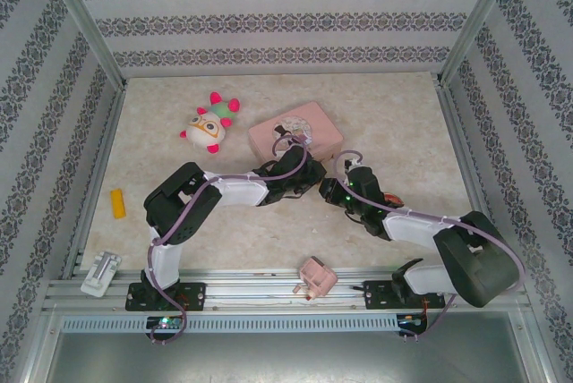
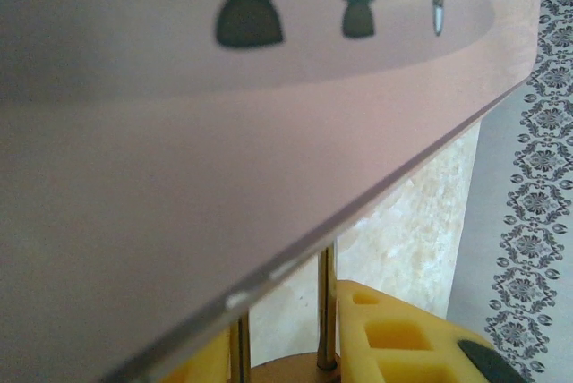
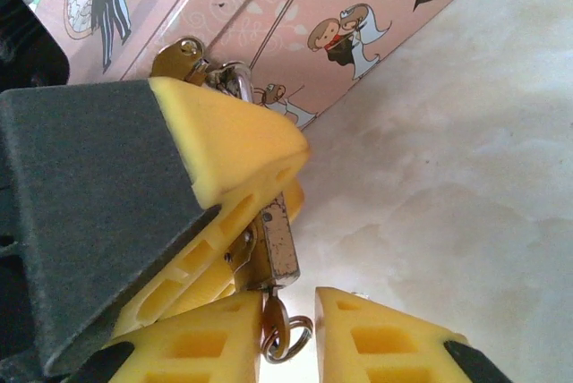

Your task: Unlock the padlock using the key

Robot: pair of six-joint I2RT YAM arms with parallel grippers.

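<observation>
Right gripper (image 3: 290, 310) nearest: jaws slightly parted either side of key (image 3: 274, 319), apparently not pinching it. Key hangs below padlock (image 3: 279, 244), blade apparently in keyhole. Left gripper (image 3: 288, 182) clamped on padlock body, against front of pink tin (image 3: 295, 34). Insertion looks done; turn and shackle (image 2: 328, 311) release judged left. Keyhole hidden; shackle top covered by finger; tin lid blurred.

Overhead camera looks down; 2 wrist cameras sit close, sharing the pink tin (image 1: 318, 125).
</observation>
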